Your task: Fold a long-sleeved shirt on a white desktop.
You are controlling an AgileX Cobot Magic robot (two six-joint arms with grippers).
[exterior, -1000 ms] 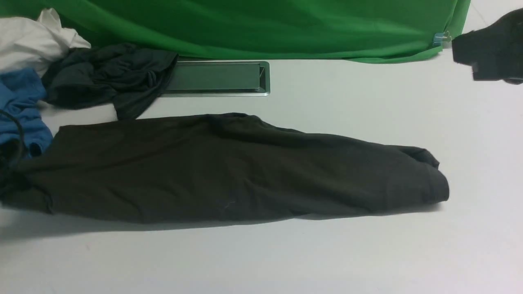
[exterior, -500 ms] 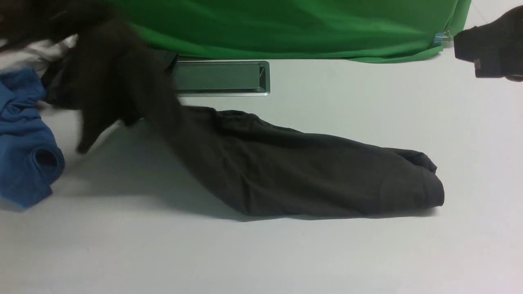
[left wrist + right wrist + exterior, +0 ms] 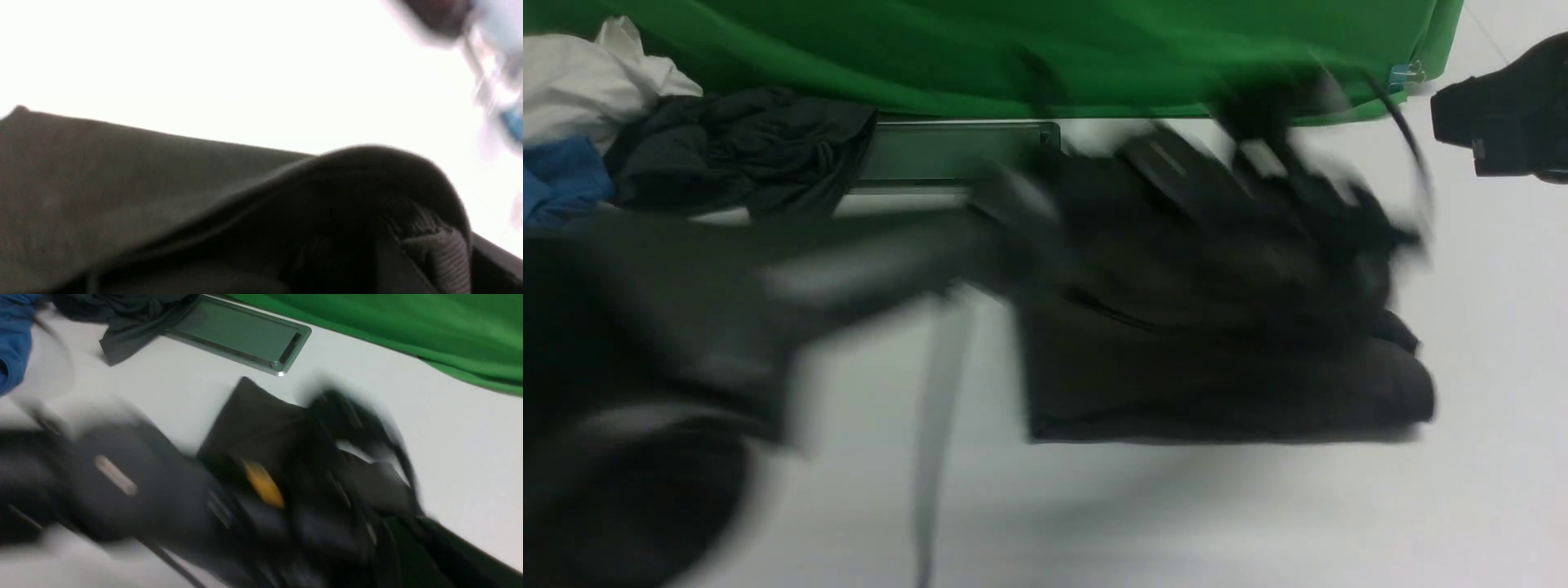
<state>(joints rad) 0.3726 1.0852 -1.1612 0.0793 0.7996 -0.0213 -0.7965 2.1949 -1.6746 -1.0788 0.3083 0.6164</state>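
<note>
Front view: the long-sleeved shirt (image 3: 1225, 392) lay doubled into a thick dark slab right of centre on the white desktop (image 3: 1176, 523). Its near edge was straight, its right end rounded and soft. There was bare table in front of it and to its right. The left arm (image 3: 768, 269) stretched across from the left, badly blurred, with the left gripper (image 3: 1339, 212) over the shirt's far right part. The right gripper (image 3: 1499, 118) was a dark block at the right edge, well apart from the shirt; I couldn't tell how its jaws stood. A silver-framed hatch (image 3: 947, 155) sat below the green backdrop (image 3: 1094, 57). A charcoal garment (image 3: 735, 151), blue garment (image 3: 560, 180) and white cloth (image 3: 588, 73) were heaped far left.

Left wrist view: matte olive-black knit filled the lower frame. A ribbed hem (image 3: 437, 249) was bunched at the jaws, which looked clamped on it, mostly buried.

Right wrist view: one shirt corner lay square near the hatch. The blurred left arm crossed it, an orange patch (image 3: 261, 482) on it.
</note>
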